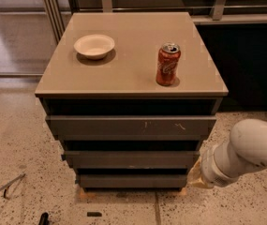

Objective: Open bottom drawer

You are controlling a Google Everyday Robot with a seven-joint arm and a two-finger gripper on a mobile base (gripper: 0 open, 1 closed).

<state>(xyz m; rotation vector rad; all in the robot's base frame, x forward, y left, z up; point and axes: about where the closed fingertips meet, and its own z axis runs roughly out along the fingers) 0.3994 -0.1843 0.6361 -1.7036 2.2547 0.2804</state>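
Claw (195, 176) mostly hidden beside bottom drawer (133, 181)
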